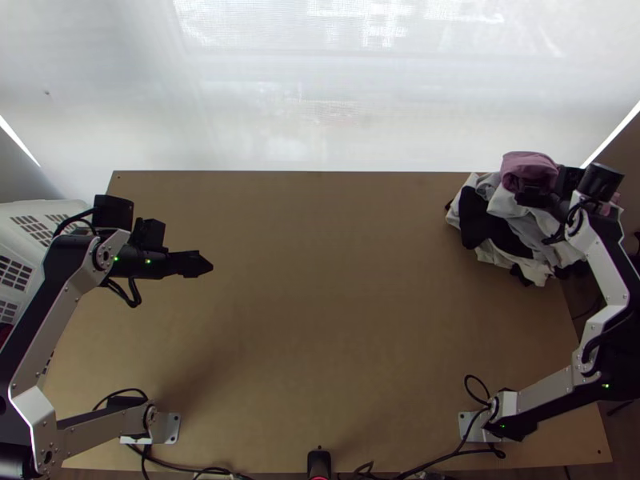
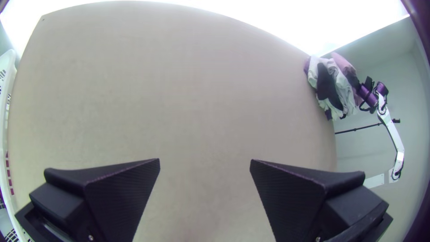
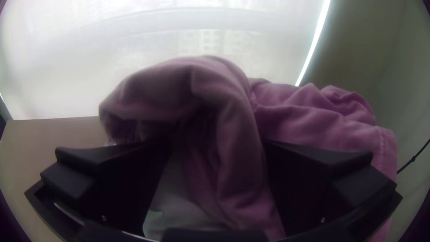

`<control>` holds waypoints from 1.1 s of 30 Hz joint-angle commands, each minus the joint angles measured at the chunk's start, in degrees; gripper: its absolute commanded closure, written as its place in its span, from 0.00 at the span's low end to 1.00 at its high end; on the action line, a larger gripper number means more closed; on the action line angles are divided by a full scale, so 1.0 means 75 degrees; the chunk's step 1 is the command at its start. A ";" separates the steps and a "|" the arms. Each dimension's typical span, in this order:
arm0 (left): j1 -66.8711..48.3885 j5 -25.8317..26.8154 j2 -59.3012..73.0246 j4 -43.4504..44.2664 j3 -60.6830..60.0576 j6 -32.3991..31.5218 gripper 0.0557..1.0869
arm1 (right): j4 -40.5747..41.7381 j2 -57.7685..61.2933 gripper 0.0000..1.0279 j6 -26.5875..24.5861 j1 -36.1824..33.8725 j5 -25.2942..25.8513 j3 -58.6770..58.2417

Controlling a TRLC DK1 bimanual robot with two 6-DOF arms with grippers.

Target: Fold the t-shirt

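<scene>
White basket (image 1: pixel 24 254) flanks table (image 1: pixel 320 320) opposite heaped clothes (image 1: pixel 506 206).

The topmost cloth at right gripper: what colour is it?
The cloth is pink, clearest in the right wrist view.

We can pass over the broad middle of the tabletop (image 1: pixel 320 304). At its far right corner, a heap of clothes (image 1: pixel 508 228) and the right tool (image 1: pixel 524 196) block our way. The left tool (image 1: pixel 210 264) juts over the left side, near a basket (image 1: pixel 48 208). Cables (image 1: pixel 210 469) and arm bases (image 1: pixel 478 430) crowd our near edge.
</scene>
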 commanded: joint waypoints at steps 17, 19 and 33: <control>-0.1013 -0.1896 -0.2598 0.2165 -0.1146 -0.0551 0.05 | 0.1090 -0.7149 0.04 0.0212 0.3008 0.0156 -0.4211; -0.1024 -0.2119 -0.3019 0.2575 -0.1592 -0.0516 0.05 | 0.1149 -0.7524 0.04 0.0775 0.3137 0.0168 -0.4680; -0.0872 -0.3795 -0.6090 0.4192 -0.4685 0.0140 0.05 | 0.0446 -1.0056 0.04 0.0177 0.4227 0.1023 -0.6742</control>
